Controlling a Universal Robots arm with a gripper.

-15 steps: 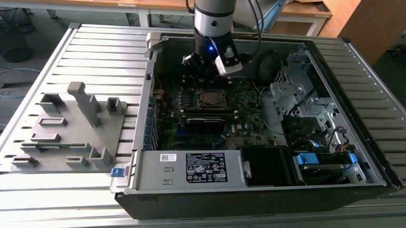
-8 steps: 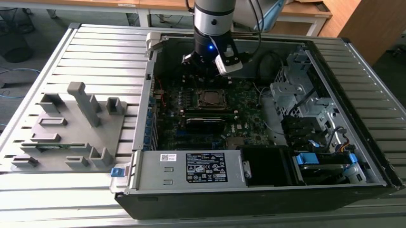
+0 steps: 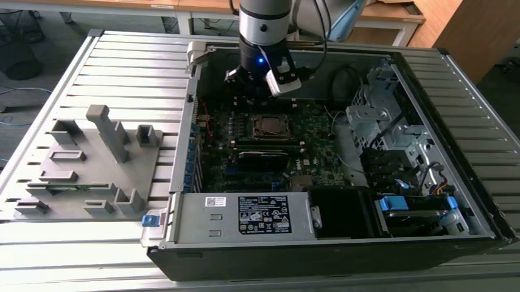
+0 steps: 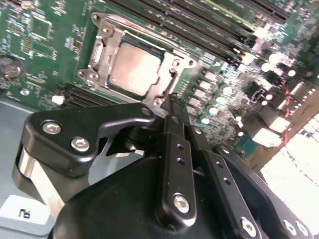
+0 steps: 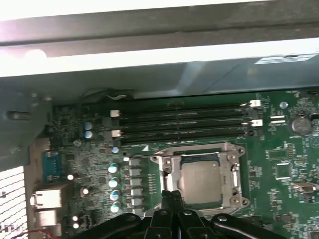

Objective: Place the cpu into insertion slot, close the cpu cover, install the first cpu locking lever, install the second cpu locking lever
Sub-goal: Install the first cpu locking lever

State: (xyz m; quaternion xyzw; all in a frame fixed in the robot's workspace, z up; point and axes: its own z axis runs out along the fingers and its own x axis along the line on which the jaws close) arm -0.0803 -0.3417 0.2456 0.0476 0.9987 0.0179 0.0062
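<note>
The slatted table (image 3: 122,55) carries the open computer case (image 3: 325,258), with my arm (image 3: 264,24) reaching down into it near its far wall. Inside lies the green circuit board (image 5: 279,169).

By my reading the first steps are done. The cpu (image 5: 202,181) sits flat in the insertion slot (image 5: 164,167), about mid-board, and the cover (image 5: 234,172) looks folded down around it, its silvery top showing through the window. I cannot tell from either wrist view whether a locking lever is hooked, so I count both levers as open work.

There is free room above the board. Lower down it is tighter: the drive cage (image 3: 382,121) stands toward the exterior view's right and the case wall rises close behind the arm. The long memory slots (image 5: 179,124) run just beside the cover on one side. A row of small capacitors (image 5: 113,181) lines another.

The gripper (image 4: 174,99) hangs just beside the cover's edge, fingers pressed together with nothing between them. I cannot tell whether the tips touch the metal.
</note>
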